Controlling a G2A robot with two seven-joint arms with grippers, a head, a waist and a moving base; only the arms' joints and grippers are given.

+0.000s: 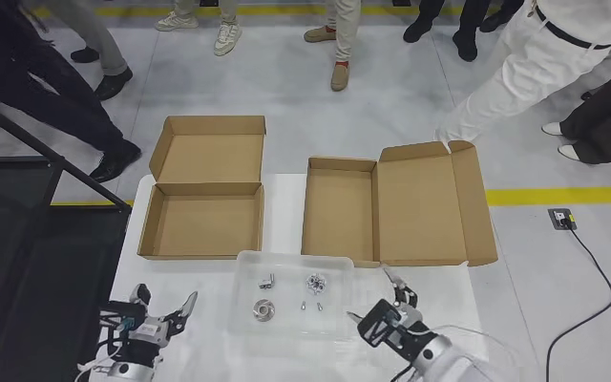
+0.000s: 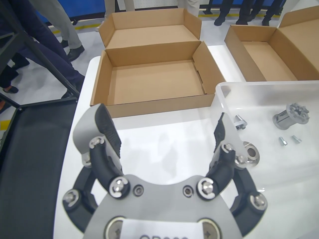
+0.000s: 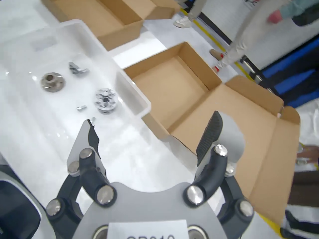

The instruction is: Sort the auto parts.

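A clear plastic tray [image 1: 286, 260] stands at the table's front middle and holds the metal auto parts: a round flange [image 1: 262, 309], a toothed hub [image 1: 315, 282], a small bracket [image 1: 266, 281] and two little bolts [image 1: 304, 307]. My left gripper [image 1: 164, 304] hovers open over bare table left of the tray, nothing between its fingers. In the left wrist view the left gripper [image 2: 162, 115] has the flange [image 2: 250, 152] just beyond one finger. My right gripper [image 1: 380, 304] is open and holds nothing at the tray's right end. The right wrist view shows the right gripper [image 3: 152, 120], the hub [image 3: 106, 99] and the flange [image 3: 52, 82].
Two open cardboard boxes sit behind the tray, one at the left [image 1: 202, 224] and one at the right [image 1: 339, 215] with its lid flap [image 1: 425, 205] folded out. Several people stand on the floor beyond the table's far edge. A black frame [image 1: 38, 153] runs along the left.
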